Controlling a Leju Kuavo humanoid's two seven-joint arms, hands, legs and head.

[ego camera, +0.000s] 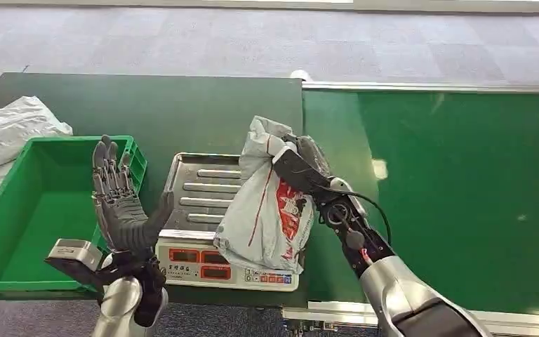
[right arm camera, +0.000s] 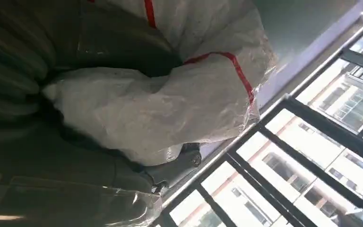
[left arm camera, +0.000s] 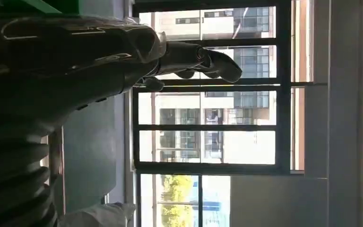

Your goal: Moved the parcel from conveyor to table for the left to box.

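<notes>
Grey carpet floor (ego camera: 253, 42), dark green table (ego camera: 182, 105), right hand (ego camera: 302, 168) gripping parcel (ego camera: 267, 210) over scale (ego camera: 203, 189), left hand (ego camera: 119, 203) spread, holding nothing

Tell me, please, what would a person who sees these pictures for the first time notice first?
The eye goes first to the white parcel with red print, gripped by the right hand and hanging over the weighing scale in the middle. Next is the left hand, raised with fingers spread and holding nothing, just beside the green crate on the left. The broad green conveyor lies on the right.
</notes>
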